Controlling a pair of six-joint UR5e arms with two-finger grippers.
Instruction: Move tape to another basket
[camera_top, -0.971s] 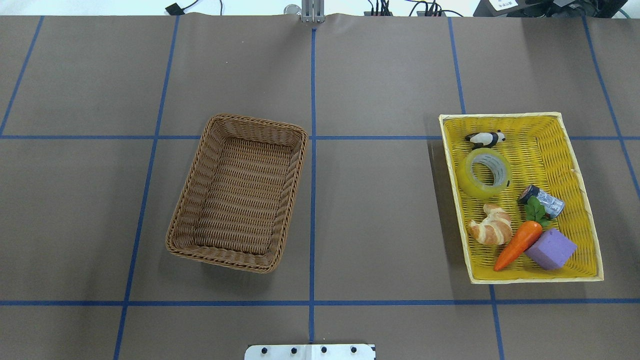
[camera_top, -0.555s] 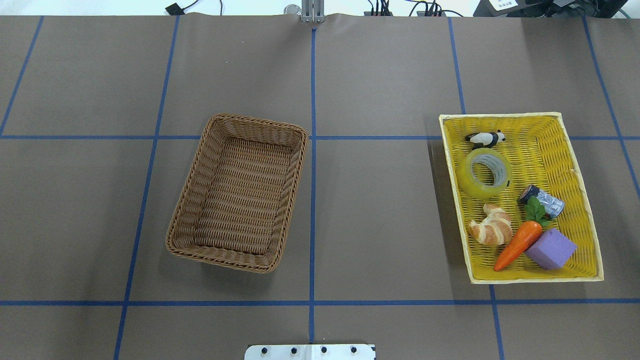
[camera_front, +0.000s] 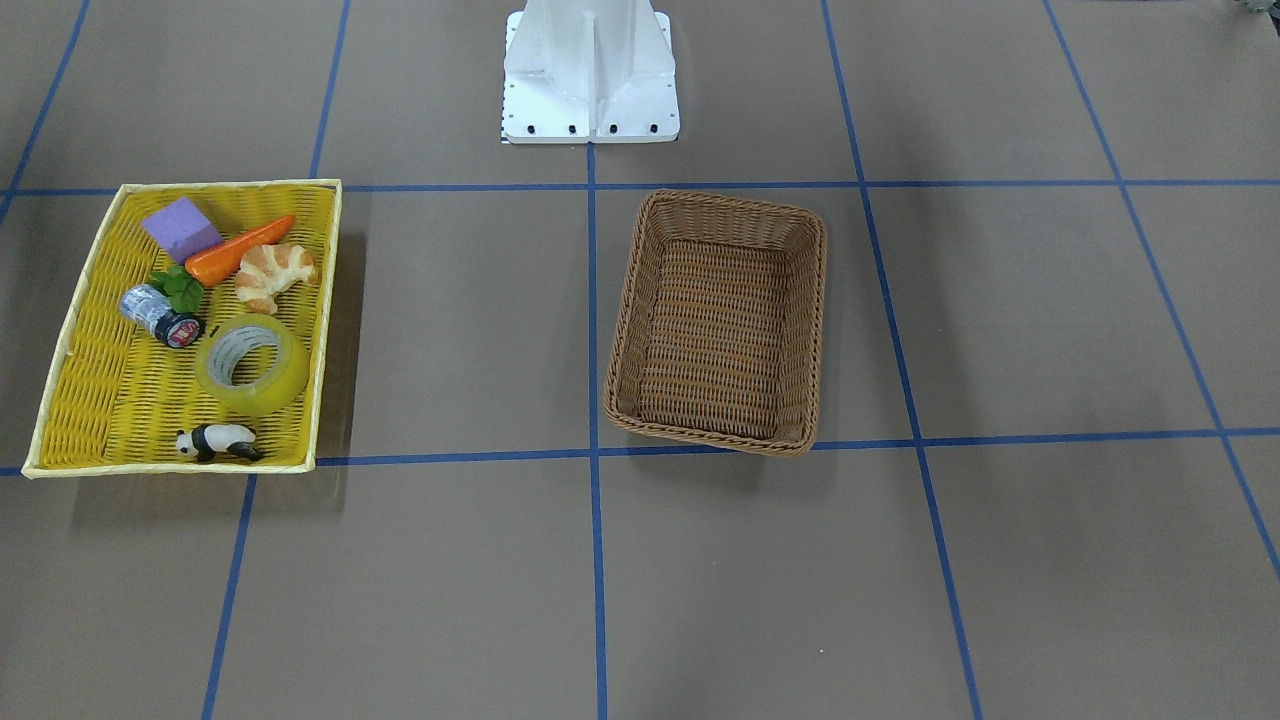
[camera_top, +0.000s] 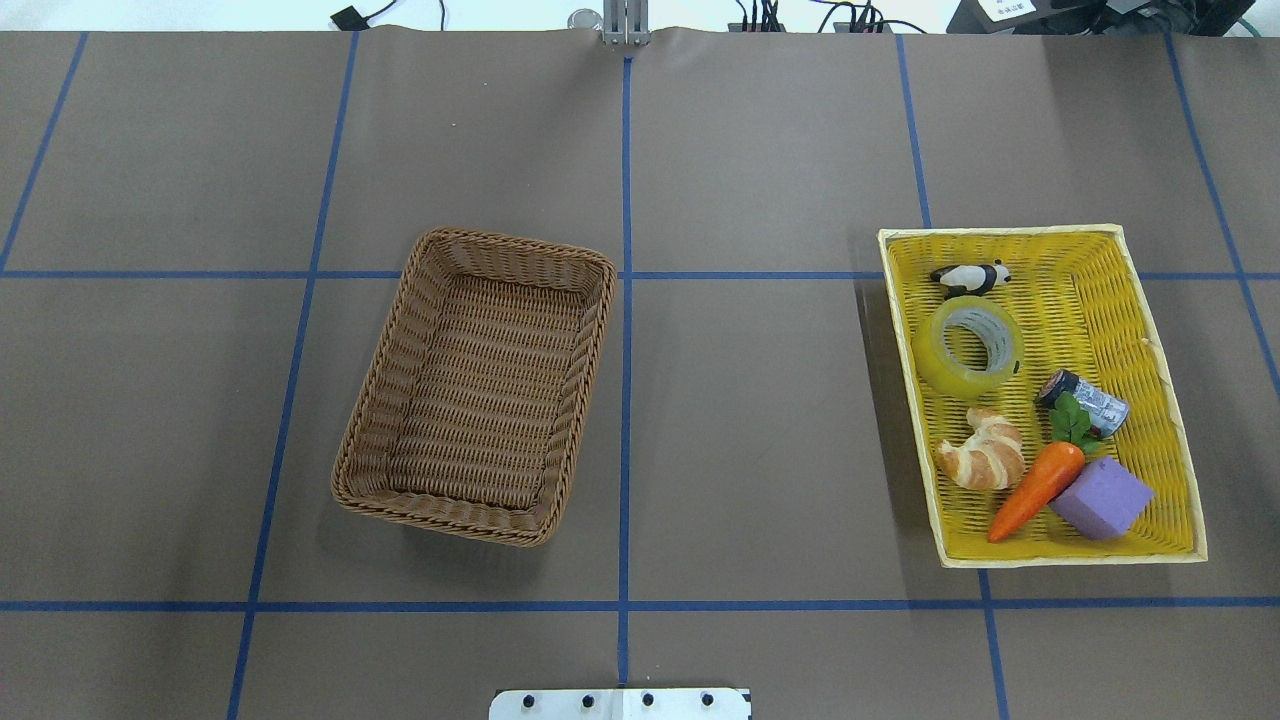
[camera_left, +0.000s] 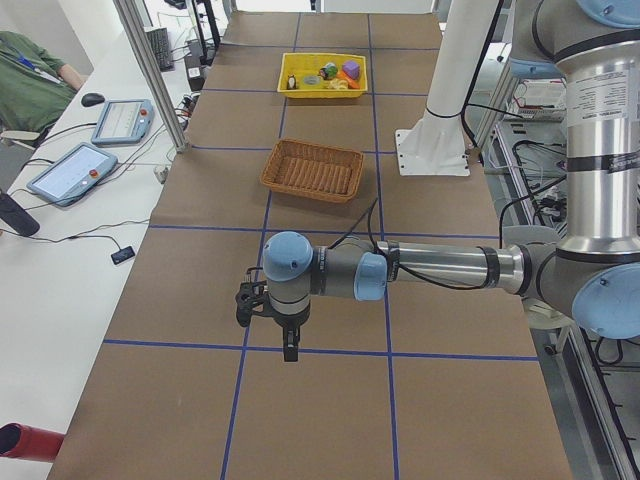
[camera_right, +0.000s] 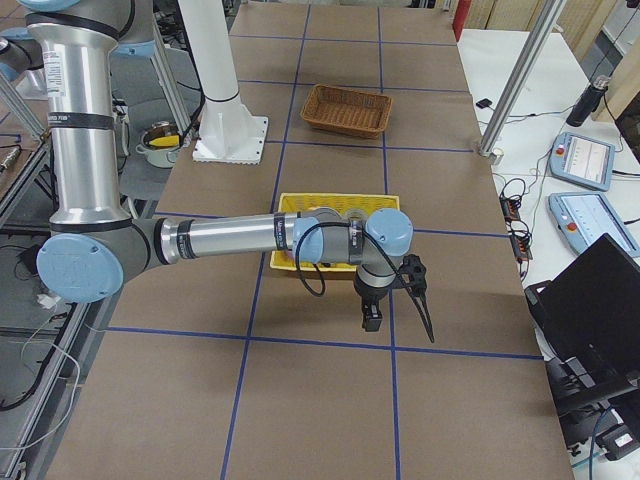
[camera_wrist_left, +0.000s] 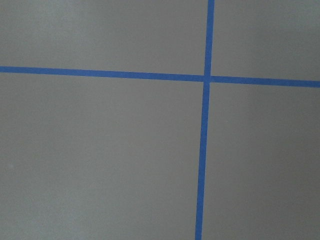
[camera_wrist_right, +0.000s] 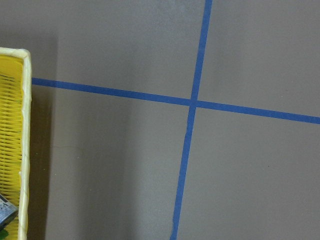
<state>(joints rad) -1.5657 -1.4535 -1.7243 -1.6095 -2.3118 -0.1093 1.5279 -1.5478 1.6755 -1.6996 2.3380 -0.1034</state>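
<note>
The tape (camera_top: 943, 368), a translucent yellow roll with a white core, lies flat in the yellow tray (camera_top: 1000, 232), in its far left part; it also shows in the front-facing view (camera_front: 262, 392). The brown wicker basket (camera_top: 510, 246) stands empty left of the table's centre line (camera_front: 735, 201). My left gripper (camera_left: 288, 345) hangs above bare table far to the left of the basket, and I cannot tell if it is open or shut. My right gripper (camera_right: 372, 320) hangs above bare table just right of the tray, and I cannot tell its state either.
The tray also holds a panda figure (camera_top: 970, 276), a croissant (camera_top: 985, 452), a carrot (camera_top: 1035, 488), a purple block (camera_top: 1102, 499) and a small silver jar (camera_top: 1092, 402). The robot's white base (camera_front: 590, 70) stands at the near edge. The tray's rim (camera_wrist_right: 22, 150) shows in the right wrist view.
</note>
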